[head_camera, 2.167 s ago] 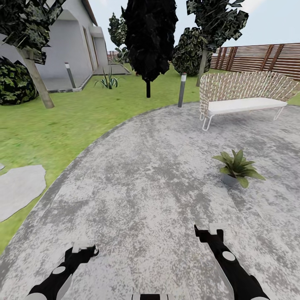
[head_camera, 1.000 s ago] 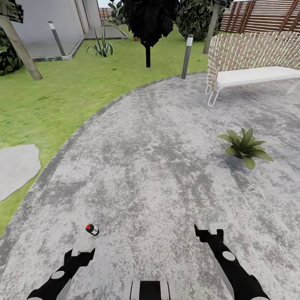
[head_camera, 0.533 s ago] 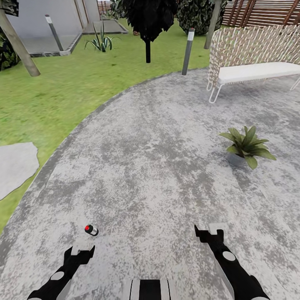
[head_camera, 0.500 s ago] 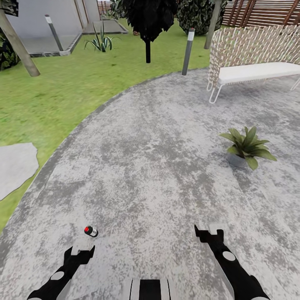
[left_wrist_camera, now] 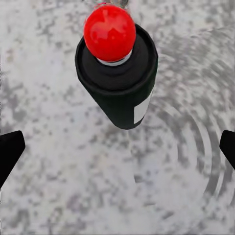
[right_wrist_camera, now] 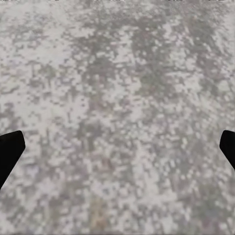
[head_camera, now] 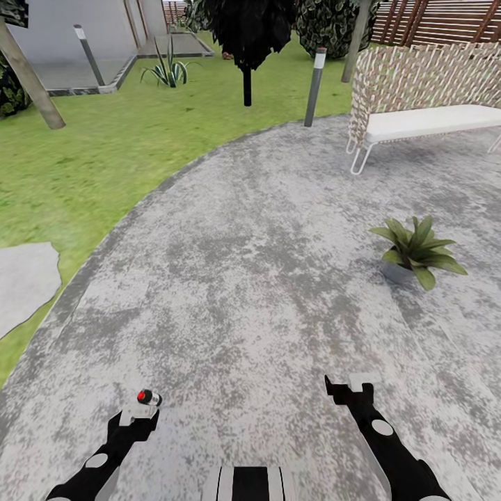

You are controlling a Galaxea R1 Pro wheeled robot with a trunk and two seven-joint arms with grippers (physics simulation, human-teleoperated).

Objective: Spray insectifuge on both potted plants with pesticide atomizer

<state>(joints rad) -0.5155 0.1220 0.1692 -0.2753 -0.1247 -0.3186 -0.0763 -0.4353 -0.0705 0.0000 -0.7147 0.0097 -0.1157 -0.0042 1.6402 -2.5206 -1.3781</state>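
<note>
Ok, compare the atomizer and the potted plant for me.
The atomizer is a small black bottle with a red top; the plant is a far larger spread of green leaves in a grey pot. The atomizer sits just ahead of the left pincer; the plant sits farther off, to the right. Both rest on the grey paving.

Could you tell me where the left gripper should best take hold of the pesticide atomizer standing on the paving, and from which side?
Probably around the dark cylindrical body of the pesticide atomizer, below its red cap. It appears to stand upright on the paving just ahead of the left gripper, with the open fingers wide to either side in the left wrist view. Coming down from above, one finger on each side of the body, looks simplest.
</note>
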